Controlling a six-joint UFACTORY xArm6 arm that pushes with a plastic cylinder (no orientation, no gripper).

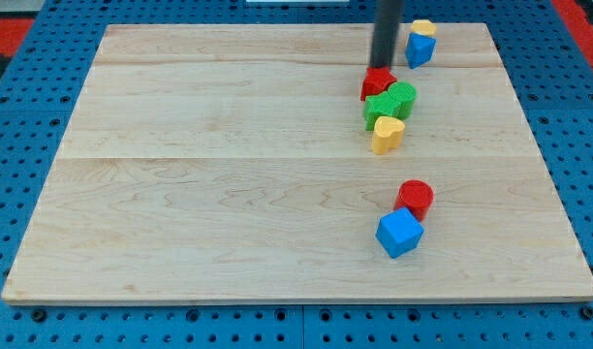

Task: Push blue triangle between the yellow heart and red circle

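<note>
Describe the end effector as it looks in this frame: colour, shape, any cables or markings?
My tip is the lower end of a plain straight rod, dark grey to black, round in section and even in width. No cables, labels or markings show on it. There are no fingers. Its upper part runs out of the view's top, so the arm itself is unseen.

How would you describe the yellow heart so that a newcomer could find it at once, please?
Start at the wooden board and go right of its centre, to the cluster below my tip. The yellow heart is that cluster's lowest block, touching the green blocks above it. It is the cluster's only yellow piece.
</note>
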